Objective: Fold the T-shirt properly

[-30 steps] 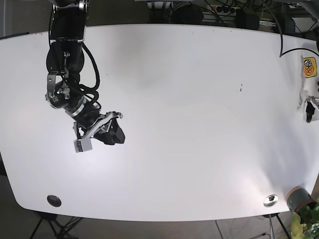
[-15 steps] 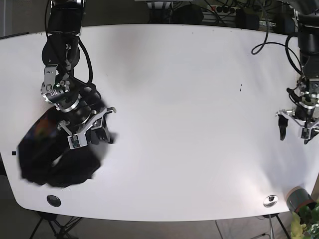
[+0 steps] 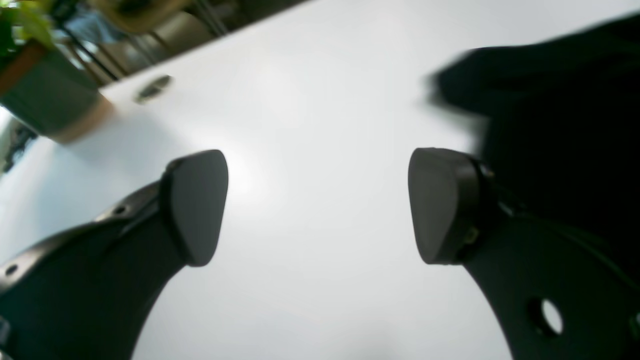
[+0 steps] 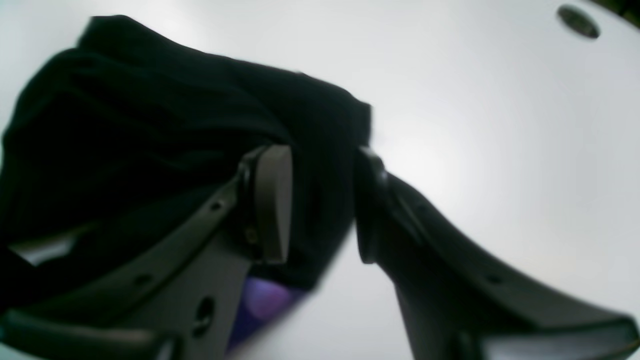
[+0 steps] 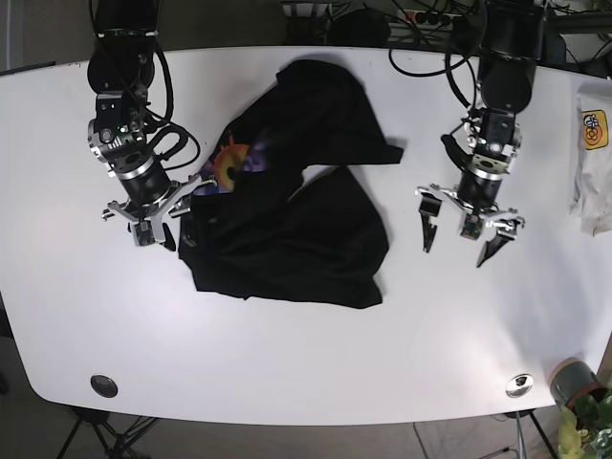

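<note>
Centre-left on the white table [image 5: 316, 363], the black T-shirt [image 5: 296, 210] lay crumpled, folding unstarted; right gripper [image 5: 175, 216] part shut and empty, left gripper [image 5: 467, 234] spread, empty.

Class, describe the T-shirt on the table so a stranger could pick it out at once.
Start from the white table. The T-shirt lies crumpled left of centre, beside the right gripper, which is part shut and empty. It is the only black cloth there, with a bright orange and purple print showing.
</note>
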